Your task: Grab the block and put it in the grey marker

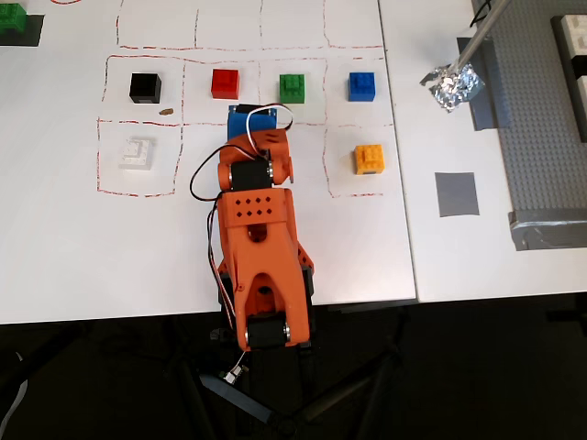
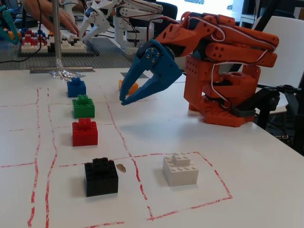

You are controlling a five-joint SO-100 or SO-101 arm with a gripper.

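My gripper [image 2: 122, 100] hung above the table [image 2: 247, 180] with its two blue fingers [image 2: 142, 92] shut and nothing between them; the tips pointed down and away from my base. In the overhead view my own arm hid most of the gripper [image 1: 251, 117], so only its blue back showed.

What worried me was the company the blue block [image 2: 76, 87] kept. It sat at the far end of a row, with the green block [image 2: 83, 106] just beside it on the near side and the orange block [image 2: 129, 86] across a red line in the next cell. In the overhead view the green block [image 1: 293, 87] lay between my fingers and the blue block [image 1: 361, 85], so a low sweep across could have knocked it, and closing too early could have caught the wrong colour. A skewed grip on the stud could also have let the block twist out.

The blue block stood well apart from my fingertips, untouched. The grey patch [image 1: 457, 193] lay further off on the neighbouring tabletop, near the crumpled foil [image 1: 451, 86].
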